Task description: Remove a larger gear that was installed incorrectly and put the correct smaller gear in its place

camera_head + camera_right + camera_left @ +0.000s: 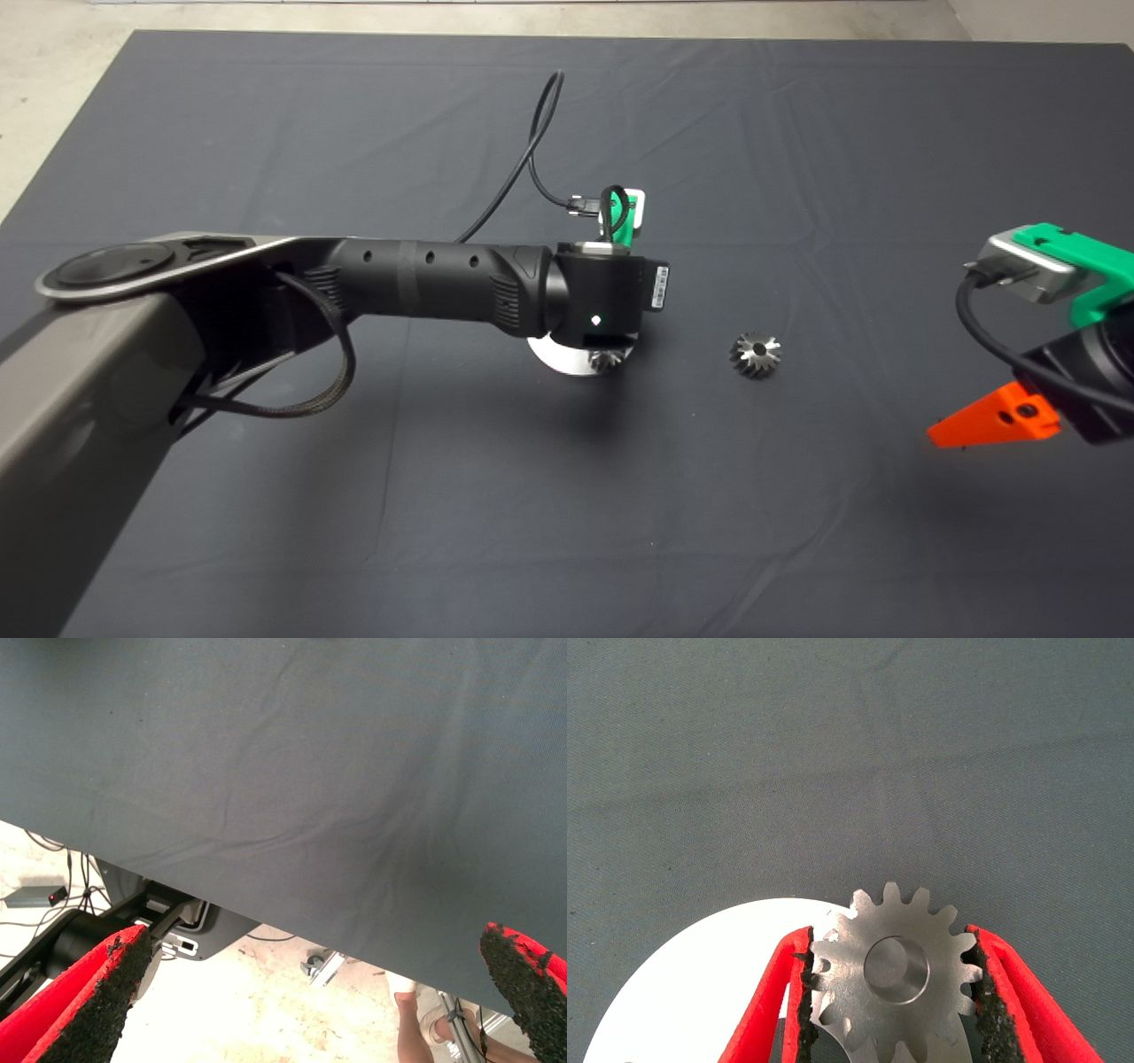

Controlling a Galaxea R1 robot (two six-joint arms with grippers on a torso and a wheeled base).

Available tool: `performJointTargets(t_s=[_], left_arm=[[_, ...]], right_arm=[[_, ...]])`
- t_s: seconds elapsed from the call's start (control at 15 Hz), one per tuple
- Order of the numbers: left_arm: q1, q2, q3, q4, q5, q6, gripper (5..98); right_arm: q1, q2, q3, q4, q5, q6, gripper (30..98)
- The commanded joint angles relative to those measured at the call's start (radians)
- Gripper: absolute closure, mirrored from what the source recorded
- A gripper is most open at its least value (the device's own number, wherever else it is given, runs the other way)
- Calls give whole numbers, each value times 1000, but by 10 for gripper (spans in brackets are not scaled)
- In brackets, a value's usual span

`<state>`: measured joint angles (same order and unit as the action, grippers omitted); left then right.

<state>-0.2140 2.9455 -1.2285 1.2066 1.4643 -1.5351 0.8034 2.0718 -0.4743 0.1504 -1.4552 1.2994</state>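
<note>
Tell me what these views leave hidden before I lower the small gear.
- Round white base plate: head view, mostly under the left arm's wrist; left wrist view, cut off by the edge. Any shaft is unseen.
- Small silvery toothed gear in the left gripper: its lower teeth are cut off, and its height over the plate is unclear.
- Dark grey steel bevel gear: its centre hole is too small to judge.
- Right gripper: open, parked at the mat's edge.

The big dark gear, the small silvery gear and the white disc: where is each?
larger gear [755, 354], head view, its toothed top.
smaller gear [895, 988], left wrist view, its flat face beside the hole.
white disc [700, 992], left wrist view, its bare surface.
</note>
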Motion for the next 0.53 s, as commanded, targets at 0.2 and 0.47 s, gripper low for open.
performJointTargets(t_s=[0.2,0.47], left_arm=[[-5,-10,0,8,24,1,685],[-5,-13,12,8,24,-5,685]], right_arm=[[19,-3,4,32,3,8,308],[19,-3,4,32,3,8,308]])
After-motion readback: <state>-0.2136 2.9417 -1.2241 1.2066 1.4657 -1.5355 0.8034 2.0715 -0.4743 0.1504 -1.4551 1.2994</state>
